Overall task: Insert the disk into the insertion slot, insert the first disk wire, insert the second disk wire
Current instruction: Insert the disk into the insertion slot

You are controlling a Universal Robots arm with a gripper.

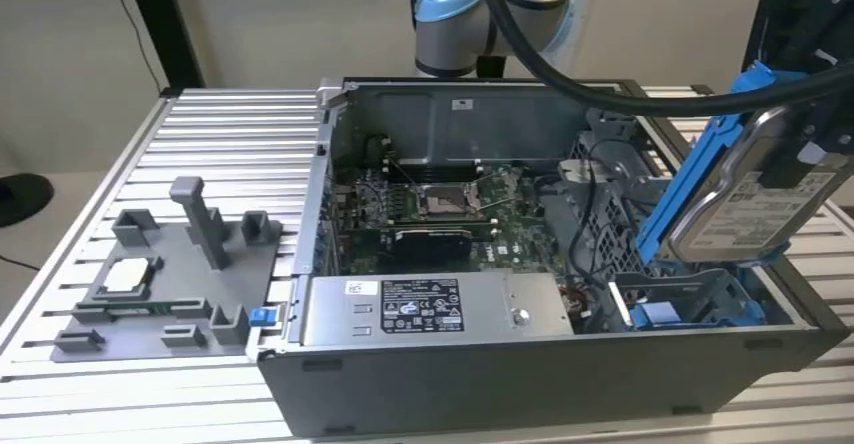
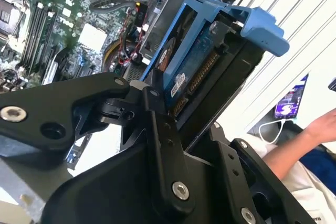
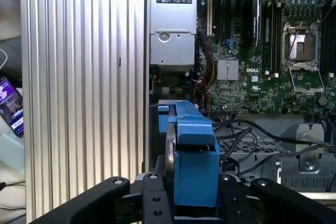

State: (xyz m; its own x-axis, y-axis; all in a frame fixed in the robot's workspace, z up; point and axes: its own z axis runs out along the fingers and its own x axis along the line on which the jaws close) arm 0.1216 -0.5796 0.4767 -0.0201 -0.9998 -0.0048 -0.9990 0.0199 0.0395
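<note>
Exterior view, on the disk [image 1: 745,204]: looking like what?

Flat, rectangular, silver, with a white printed label turned toward that camera. Clipped in a bright blue plastic carrier frame [image 1: 694,179] along its edges. Blue circuit-board underside and a connector row [image 2: 202,74] in the second wrist view.

Held how?

Pinched between the jaws of the gripper [image 3: 190,195], with black fingers [image 3: 153,198] pressed on either side of the carrier. Closed firmly on it.

And counted?

One disk, one carrier frame, one gripper with two fingers. Below the jaws, one insertion slot [image 1: 687,299] of grey metal with blue tabs. Past the slot, farther from the jaws, one grey power-supply box [image 1: 427,309] with a white label, and one motherboard [image 1: 434,204]. Well apart from the jaws, one grey moulded tray [image 1: 160,284] on the ribbed table [image 1: 227,134]. Several black cables [image 3: 252,135] in the case, too tangled to count.

Pointing which way?

Stood on edge, not flat. Long axis steep and tilted: one end down just above the slot's rim, touching or not hard to say; the other end up past the jaws. Connector end nearer the wrist.
</note>
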